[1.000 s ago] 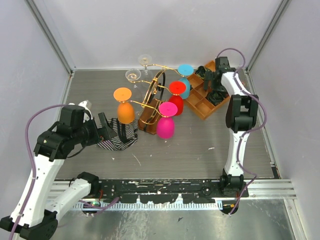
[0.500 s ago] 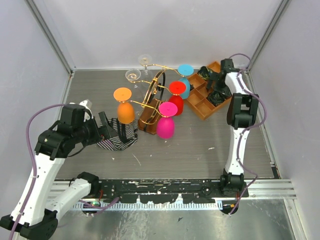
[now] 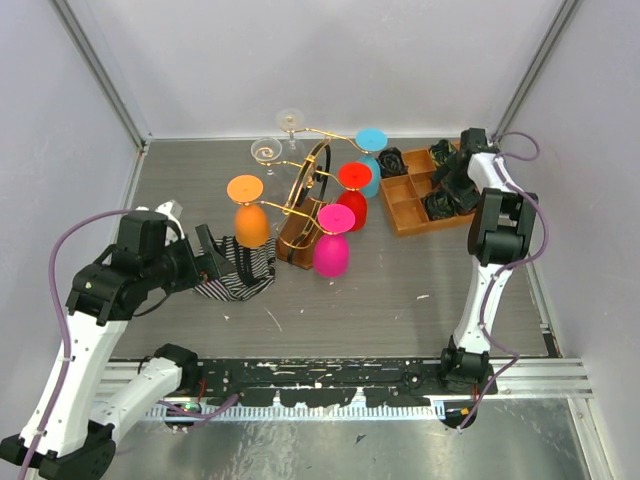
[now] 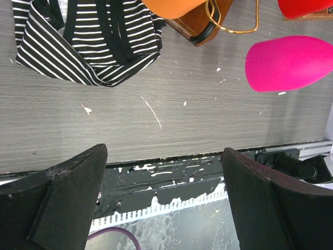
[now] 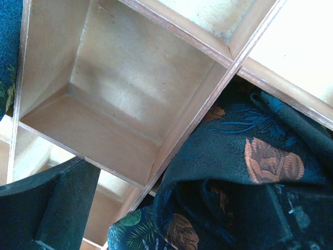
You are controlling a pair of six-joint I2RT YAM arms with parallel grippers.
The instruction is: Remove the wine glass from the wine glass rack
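The wine glass rack (image 3: 305,205), gold curly wire on a brown wooden base, stands mid-table. Orange (image 3: 248,215), pink (image 3: 331,248), red (image 3: 352,195) and blue (image 3: 371,158) wine glasses hang upside down from it; two clear glasses (image 3: 266,152) hang behind. My left gripper (image 3: 222,258) is open and empty over a striped cloth (image 3: 245,272), left of the rack. In the left wrist view its gripper (image 4: 164,208) points at the table's near edge, with the pink glass (image 4: 289,62) and rack base (image 4: 205,23) above. My right gripper (image 3: 458,178) is open over the orange tray (image 3: 405,215).
The compartmented wooden tray (image 5: 130,104) holds dark floral cloths (image 5: 244,172), one lying between the right fingers (image 5: 52,208). More dark cloths (image 3: 392,160) sit in the tray's back compartments. The enclosure walls stand close at the back right. A black rail (image 3: 330,378) runs along the near edge.
My right arm has moved to the right and the orange tray has swung round and shifted right with it. The left arm and the rack have barely moved.
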